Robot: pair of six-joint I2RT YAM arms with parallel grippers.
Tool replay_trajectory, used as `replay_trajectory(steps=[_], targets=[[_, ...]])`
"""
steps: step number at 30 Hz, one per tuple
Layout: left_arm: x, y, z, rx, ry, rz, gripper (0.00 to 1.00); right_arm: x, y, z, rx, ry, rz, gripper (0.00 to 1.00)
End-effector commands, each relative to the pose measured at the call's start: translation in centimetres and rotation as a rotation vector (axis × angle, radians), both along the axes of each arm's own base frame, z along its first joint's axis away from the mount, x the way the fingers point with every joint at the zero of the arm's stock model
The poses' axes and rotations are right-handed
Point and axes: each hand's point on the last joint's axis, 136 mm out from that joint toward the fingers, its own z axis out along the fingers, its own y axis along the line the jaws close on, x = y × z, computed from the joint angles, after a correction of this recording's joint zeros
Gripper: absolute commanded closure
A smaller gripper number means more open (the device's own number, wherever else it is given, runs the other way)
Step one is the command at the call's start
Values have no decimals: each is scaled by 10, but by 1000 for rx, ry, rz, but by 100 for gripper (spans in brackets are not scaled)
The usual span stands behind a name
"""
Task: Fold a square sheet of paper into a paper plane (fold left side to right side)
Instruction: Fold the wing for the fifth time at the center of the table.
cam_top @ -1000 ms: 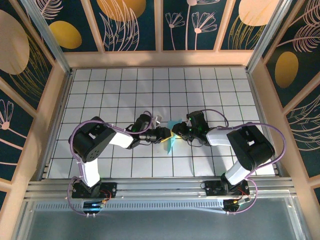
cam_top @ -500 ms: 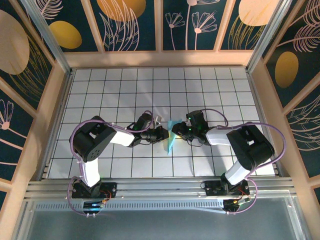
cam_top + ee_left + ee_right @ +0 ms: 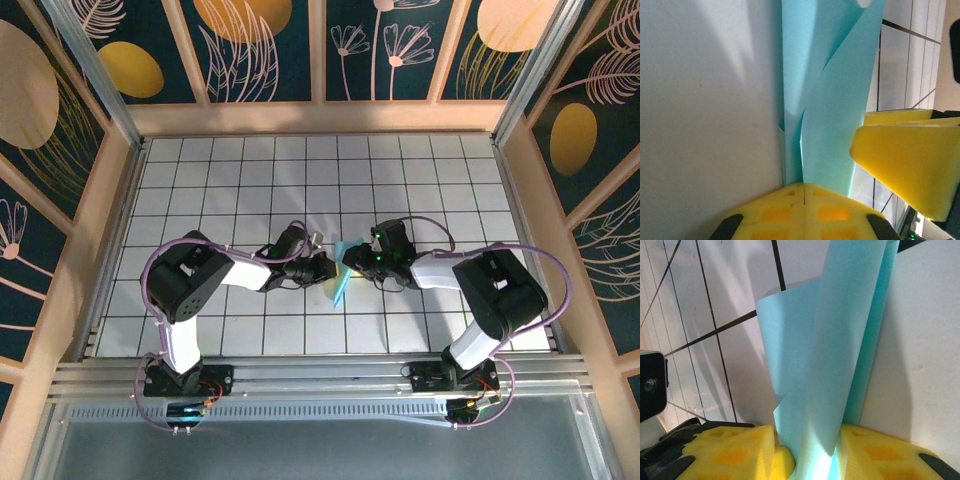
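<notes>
square sheet of paper [image 3: 341, 280] mid-tabletop [image 3: 200, 180], part-folded, long axis near-to-far, between arms; left gripper [image 3: 803, 194] clamped on it, right gripper [image 3: 807, 460] straddling it, grip unclear.

One square sheet of paper [image 3: 341, 283] is sitting on one tiled worktop [image 3: 450, 180]. Two arms are reaching in, one left gripper [image 3: 329, 269] and one right gripper [image 3: 352, 262] — each showing two yellow fingers [image 3: 765, 215].

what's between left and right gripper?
The folded teal paper: left gripper pinches it, right gripper straddles it. Seen in top external and both wrists.
</notes>
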Motion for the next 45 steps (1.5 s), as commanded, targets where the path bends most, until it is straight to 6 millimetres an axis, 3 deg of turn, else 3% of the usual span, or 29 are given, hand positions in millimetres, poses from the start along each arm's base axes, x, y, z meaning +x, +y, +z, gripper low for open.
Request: replay_trajectory(steps=[1, 25, 31, 36, 38, 42, 45], targets=[[5, 8, -15, 77, -4, 13, 96, -3, 0, -14, -65, -4, 16, 61], [0, 17, -29, 170, 11, 22, 98, 0, -3, 7, -32, -48, -2, 60], [0, 15, -31, 202, 7, 17, 98, -3, -8, 10, -51, -53, -3, 59], [0, 15, -31, 217, 3, 17, 98, 4, -27, 24, -66, -84, -40, 60], [0, 15, -30, 221, -1, 18, 98, 6, -29, 34, -51, -115, -32, 62], [0, 14, -29, 220, -5, 15, 98, 9, -21, 42, 13, -116, 23, 88], [0, 14, -29, 223, -5, 15, 98, 10, -13, 38, 24, -92, 61, 100]])
